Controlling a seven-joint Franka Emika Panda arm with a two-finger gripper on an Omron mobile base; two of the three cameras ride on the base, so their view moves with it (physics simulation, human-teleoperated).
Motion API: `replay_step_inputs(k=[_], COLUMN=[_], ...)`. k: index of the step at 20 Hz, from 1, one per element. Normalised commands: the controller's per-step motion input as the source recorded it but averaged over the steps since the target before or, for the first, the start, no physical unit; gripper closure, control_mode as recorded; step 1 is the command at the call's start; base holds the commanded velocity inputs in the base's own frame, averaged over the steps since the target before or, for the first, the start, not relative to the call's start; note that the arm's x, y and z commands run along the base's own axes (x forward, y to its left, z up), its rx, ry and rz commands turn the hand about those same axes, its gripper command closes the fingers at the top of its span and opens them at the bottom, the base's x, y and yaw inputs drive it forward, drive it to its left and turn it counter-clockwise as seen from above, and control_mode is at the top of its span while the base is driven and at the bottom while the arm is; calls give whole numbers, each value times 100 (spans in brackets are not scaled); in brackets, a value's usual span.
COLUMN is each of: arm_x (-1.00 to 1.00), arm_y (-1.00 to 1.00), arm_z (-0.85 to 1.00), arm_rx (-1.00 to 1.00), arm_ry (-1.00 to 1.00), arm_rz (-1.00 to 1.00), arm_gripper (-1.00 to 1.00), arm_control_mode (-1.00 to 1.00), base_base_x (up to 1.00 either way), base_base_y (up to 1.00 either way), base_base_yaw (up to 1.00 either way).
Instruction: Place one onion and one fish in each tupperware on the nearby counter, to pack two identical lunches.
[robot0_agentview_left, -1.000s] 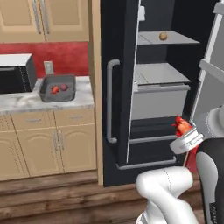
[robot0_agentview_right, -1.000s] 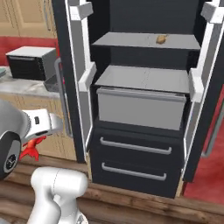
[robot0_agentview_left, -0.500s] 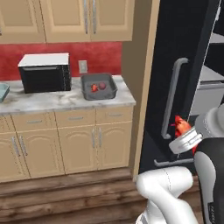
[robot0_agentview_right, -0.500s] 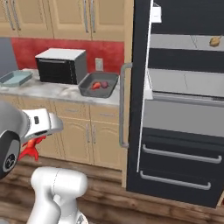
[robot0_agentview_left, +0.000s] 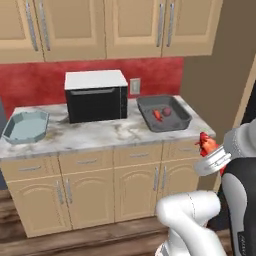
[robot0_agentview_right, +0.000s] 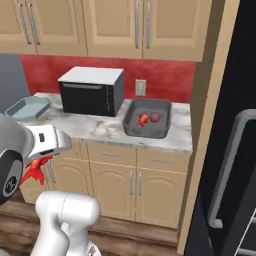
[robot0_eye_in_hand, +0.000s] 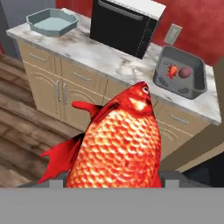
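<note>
A: We see the gripper (robot0_eye_in_hand: 114, 183) clenched on a red-orange fish (robot0_eye_in_hand: 118, 144), held low in front of the cabinets.

B: And on the marble counter (robot0_agentview_left: 105, 135) we find the dark grey tupperware (robot0_agentview_left: 176, 122) right of the microwave (robot0_agentview_left: 96, 95), with a second fish (robot0_agentview_left: 157, 114) beside a purplish-red onion (robot0_agentview_left: 167, 111) inside. The pale blue-grey octagonal tupperware (robot0_agentview_left: 25, 126) sits at the far left.
</note>
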Motion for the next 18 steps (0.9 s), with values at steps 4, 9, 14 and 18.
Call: replay_step_inputs(k=[4, 9, 14, 18], arm_x=[0, 0, 0, 0], arm_y=[0, 0, 0, 0], arm_z=[0, 0, 0, 0], arm_rx=[0, 0, 0, 0], arm_ry=[0, 0, 0, 0], arm_rz=[0, 0, 0, 0], arm_gripper=[100, 100, 100, 100], arm_control_mode=[100, 100, 100, 100], base_base_x=[56, 27, 39, 73], base_base_y=[100, 100, 100, 96], base_base_yaw=[-8, -6, -7, -7])
